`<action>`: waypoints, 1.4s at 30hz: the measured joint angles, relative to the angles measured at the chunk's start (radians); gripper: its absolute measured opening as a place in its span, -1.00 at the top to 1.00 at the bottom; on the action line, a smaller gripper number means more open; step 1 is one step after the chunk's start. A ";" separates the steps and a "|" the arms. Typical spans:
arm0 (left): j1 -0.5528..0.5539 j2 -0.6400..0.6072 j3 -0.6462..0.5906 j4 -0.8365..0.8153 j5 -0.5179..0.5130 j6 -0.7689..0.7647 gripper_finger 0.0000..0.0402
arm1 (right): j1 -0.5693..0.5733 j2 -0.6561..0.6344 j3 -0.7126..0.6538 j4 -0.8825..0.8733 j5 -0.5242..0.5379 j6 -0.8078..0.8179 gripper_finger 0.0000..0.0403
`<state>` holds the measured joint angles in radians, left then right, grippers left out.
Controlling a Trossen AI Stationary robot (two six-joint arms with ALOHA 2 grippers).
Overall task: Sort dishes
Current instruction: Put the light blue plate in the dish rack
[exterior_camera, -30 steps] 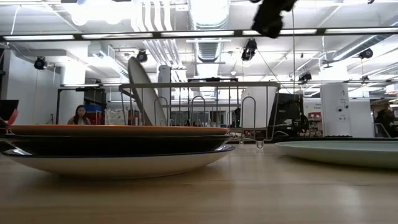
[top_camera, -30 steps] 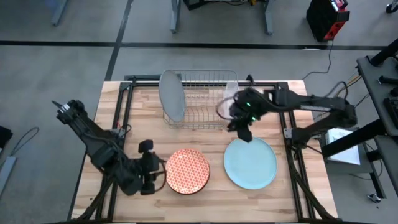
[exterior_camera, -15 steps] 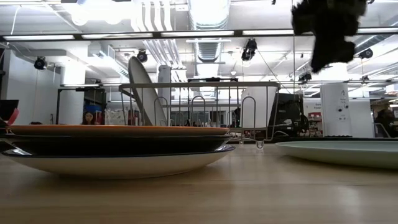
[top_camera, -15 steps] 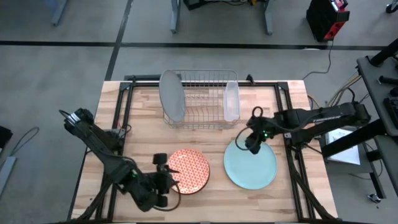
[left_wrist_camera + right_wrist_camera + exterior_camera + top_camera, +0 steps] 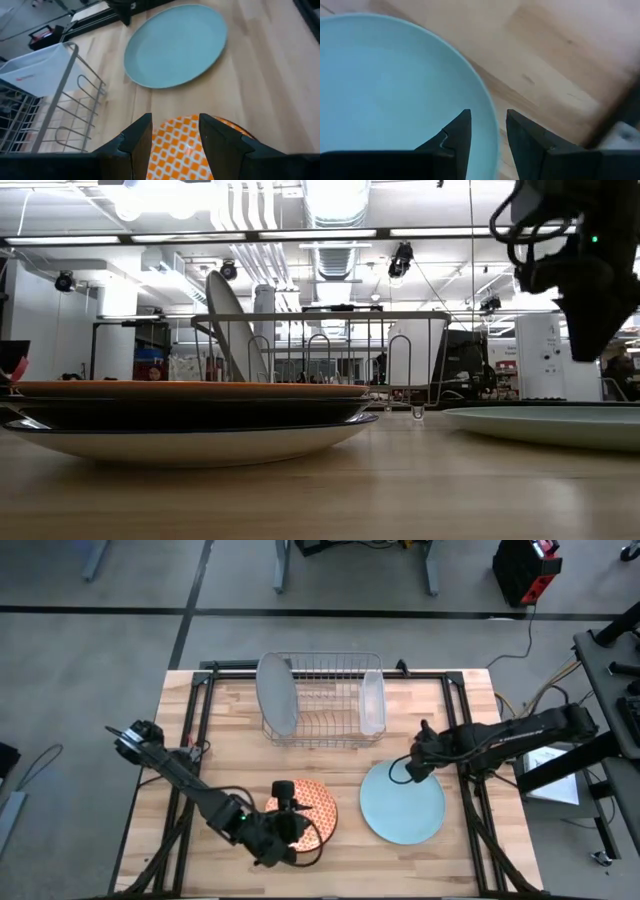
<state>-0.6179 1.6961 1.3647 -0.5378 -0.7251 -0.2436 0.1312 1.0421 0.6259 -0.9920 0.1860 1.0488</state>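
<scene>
An orange-and-white patterned plate [image 5: 312, 808] tops a stack near the table's near edge; in the low view the orange plate [image 5: 190, 389] lies on a dark plate [image 5: 190, 412] and a pale one [image 5: 190, 442]. My left gripper [image 5: 175, 120] is open over the orange plate's [image 5: 186, 145] middle. The pale blue plate [image 5: 402, 804] lies flat to the right. My right gripper [image 5: 488, 114] is open, one finger on either side of the blue plate's far-right rim [image 5: 487, 107]. A grey plate [image 5: 277, 692] stands on edge in the wire rack [image 5: 325, 690].
The wire rack stands at the far middle of the table with a clear plastic tub [image 5: 372, 703] at its right end. Bare wood shows between the rack and the plates and along the near edge [image 5: 400, 490]. The table's metal frame rails [image 5: 470, 790] run beside the right arm.
My left gripper has moved toward the table's right, from beside the stack to over the orange plate. My right gripper has left the rack's right end and come down toward the near right, to the pale blue plate's far rim. No plate has moved.
</scene>
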 joint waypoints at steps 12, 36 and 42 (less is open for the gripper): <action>0.074 0.021 0.000 0.042 0.004 0.022 0.24 | 0.186 0.109 -0.244 0.551 0.018 0.074 0.71; 0.206 0.022 -0.220 0.580 0.346 0.157 0.24 | 0.290 0.244 0.076 0.259 0.075 -0.168 0.96; 0.208 0.022 -0.288 0.694 0.308 0.154 0.24 | 0.289 0.091 0.026 0.204 0.076 -0.145 0.87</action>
<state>-0.4103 1.7180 1.0771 0.1559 -0.4171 -0.0896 0.4206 1.1334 0.6521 -0.7876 0.2617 0.9033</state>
